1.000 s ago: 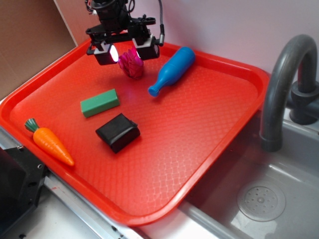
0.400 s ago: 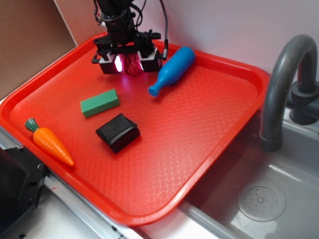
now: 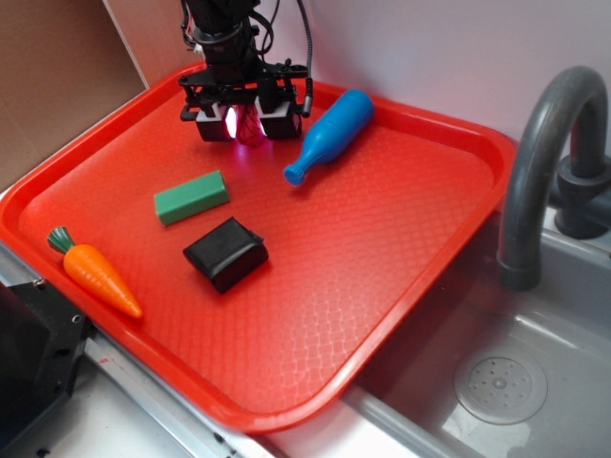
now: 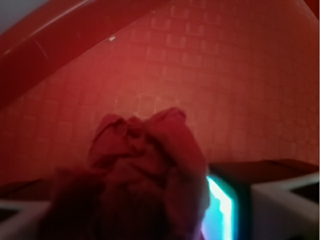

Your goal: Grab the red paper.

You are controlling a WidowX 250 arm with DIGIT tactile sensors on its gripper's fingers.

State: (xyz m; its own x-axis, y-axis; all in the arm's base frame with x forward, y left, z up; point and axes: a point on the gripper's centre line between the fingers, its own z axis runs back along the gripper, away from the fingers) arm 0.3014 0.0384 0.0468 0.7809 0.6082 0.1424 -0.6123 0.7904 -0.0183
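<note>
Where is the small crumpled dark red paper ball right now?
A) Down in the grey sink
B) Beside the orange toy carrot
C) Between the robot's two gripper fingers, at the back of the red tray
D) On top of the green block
C: the small crumpled dark red paper ball sits between the gripper's fingers at the far end of the red plastic tray, and the wrist view shows it filling the gap.

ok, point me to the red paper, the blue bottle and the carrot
red paper (image 4: 145, 170), wrist view, on its creased middle.
blue bottle (image 3: 334, 129), exterior view, on its body.
carrot (image 3: 100, 277), exterior view, on its orange body.
</note>
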